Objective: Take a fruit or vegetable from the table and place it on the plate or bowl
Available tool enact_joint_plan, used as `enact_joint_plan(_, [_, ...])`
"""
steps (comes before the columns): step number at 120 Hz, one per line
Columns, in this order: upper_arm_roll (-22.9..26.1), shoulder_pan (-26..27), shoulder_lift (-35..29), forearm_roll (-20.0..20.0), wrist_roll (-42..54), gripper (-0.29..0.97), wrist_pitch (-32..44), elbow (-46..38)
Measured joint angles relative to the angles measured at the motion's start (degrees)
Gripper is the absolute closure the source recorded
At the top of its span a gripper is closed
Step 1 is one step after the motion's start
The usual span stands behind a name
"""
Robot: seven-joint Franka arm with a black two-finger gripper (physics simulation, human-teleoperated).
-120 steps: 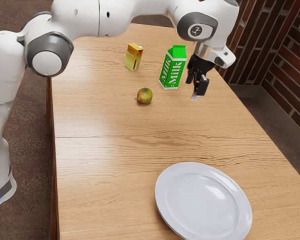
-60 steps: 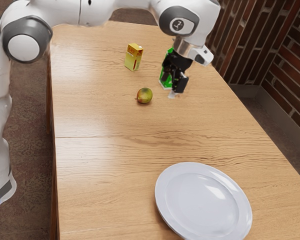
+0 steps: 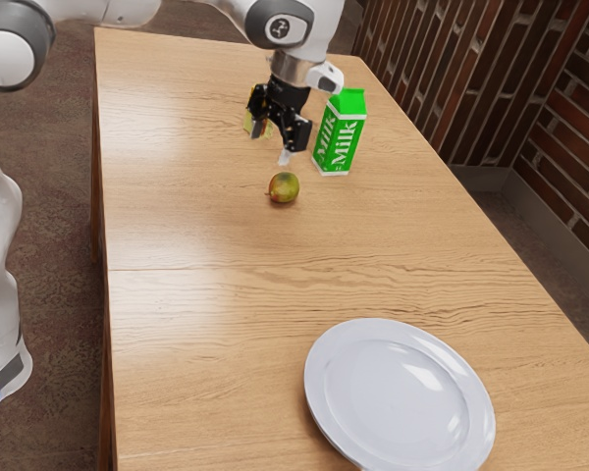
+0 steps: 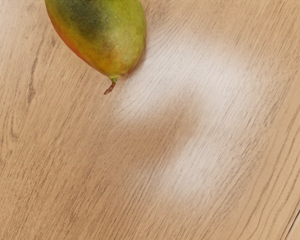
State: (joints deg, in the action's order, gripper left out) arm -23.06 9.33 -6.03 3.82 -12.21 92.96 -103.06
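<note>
A white robot arm's end effector has swung past the green milk carton toward the exterior view's left. It now hangs just above and slightly behind a green-and-red mango, which lies untouched on the wooden surface. The end effector is open. The white plate sits well apart, empty. The approach looks nearly lined up, so a descent onto the mango seems next.

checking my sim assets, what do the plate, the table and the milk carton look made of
Plate: probably glazed white ceramic, smooth, soft sheen. Table: light wood, satin, visible grain and glare. Milk carton: likely printed cardboard, folded gable top.
</note>
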Motion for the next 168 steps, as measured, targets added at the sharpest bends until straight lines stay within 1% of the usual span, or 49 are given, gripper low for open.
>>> enact_joint_plan(21, [-0.8,0.0,0.08,-1.28,-2.76,0.0,3.54,-2.35])
enact_joint_plan(32, [-2.56,0.19,-0.04,-2.15,-4.57,0.0,4.59,-3.18])
enact_joint_plan(47, [-3.39,-3.32,0.75,-2.56,-5.52,0.0,6.0,-3.2])
enact_joint_plan(60, [-2.37,-6.76,2.97,-2.65,-5.51,0.0,7.08,-2.08])
enact_joint_plan(70, [2.79,-12.97,5.72,-2.79,-5.01,0.0,7.61,0.11])
enact_joint_plan(80, [11.65,-22.5,9.74,-2.95,-4.21,0.0,7.96,3.77])
enact_joint_plan(86, [15.16,-25.61,11.38,-3.18,-3.73,0.0,8.12,4.86])
enact_joint_plan(93, [21.14,-30.46,13.05,-3.39,-3.13,0.0,8.28,5.42])
enact_joint_plan(98, [23.22,-32.07,13.6,-3.45,-2.65,0.0,8.42,5.65])
enact_joint_plan(106, [24.36,-32.87,14.22,-3.35,-1.58,0.0,8.61,6.82])
enact_joint_plan(126, [24.62,-32.52,15.55,-3.49,0.73,0.0,8.87,7.33])
enact_joint_plan(168, [24.56,-32.71,19.77,-6.25,3.92,0.0,10.91,6.96])
